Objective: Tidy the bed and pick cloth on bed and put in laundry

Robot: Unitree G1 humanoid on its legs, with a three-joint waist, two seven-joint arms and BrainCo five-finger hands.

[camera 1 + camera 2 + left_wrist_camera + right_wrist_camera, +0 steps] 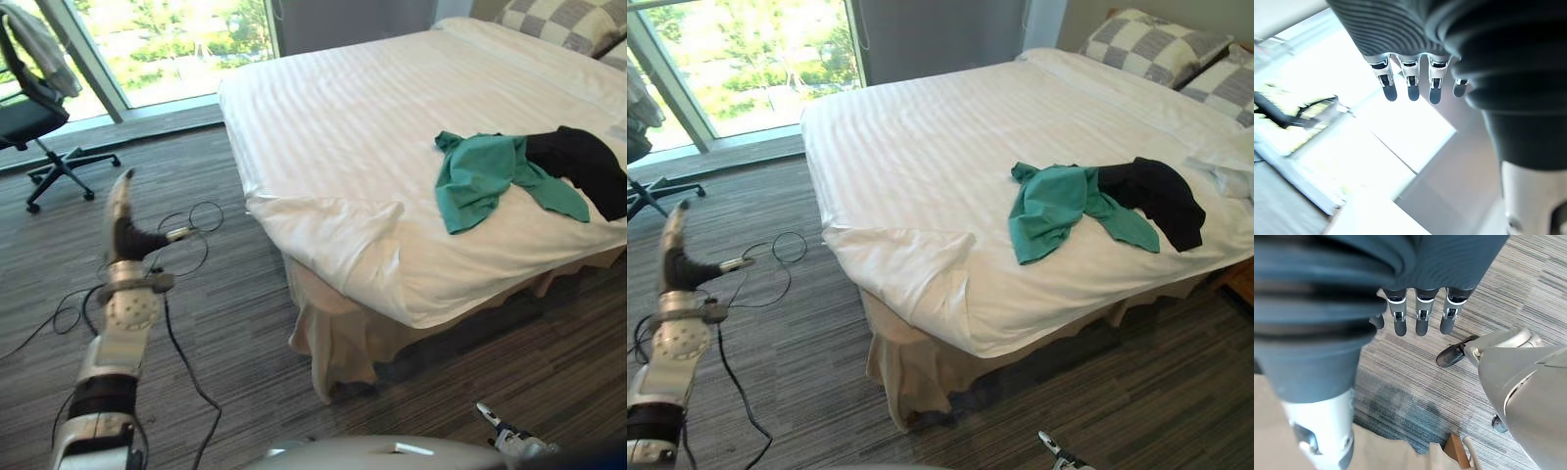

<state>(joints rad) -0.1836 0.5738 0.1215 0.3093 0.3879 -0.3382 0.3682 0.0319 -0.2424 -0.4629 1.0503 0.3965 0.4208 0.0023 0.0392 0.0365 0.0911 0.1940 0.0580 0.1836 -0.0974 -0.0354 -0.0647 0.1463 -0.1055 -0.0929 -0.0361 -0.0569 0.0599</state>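
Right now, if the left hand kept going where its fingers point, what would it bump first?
Probably the window. The left hand points over floor toward it, with the chair off to one side; depth is hard to judge.

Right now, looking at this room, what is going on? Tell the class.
The robot faces the bed with both hands empty. Its left hand is raised over the floor, open; its right hand hangs low, open too. A green cloth and a black cloth lie touching on the bed, not yet picked up.
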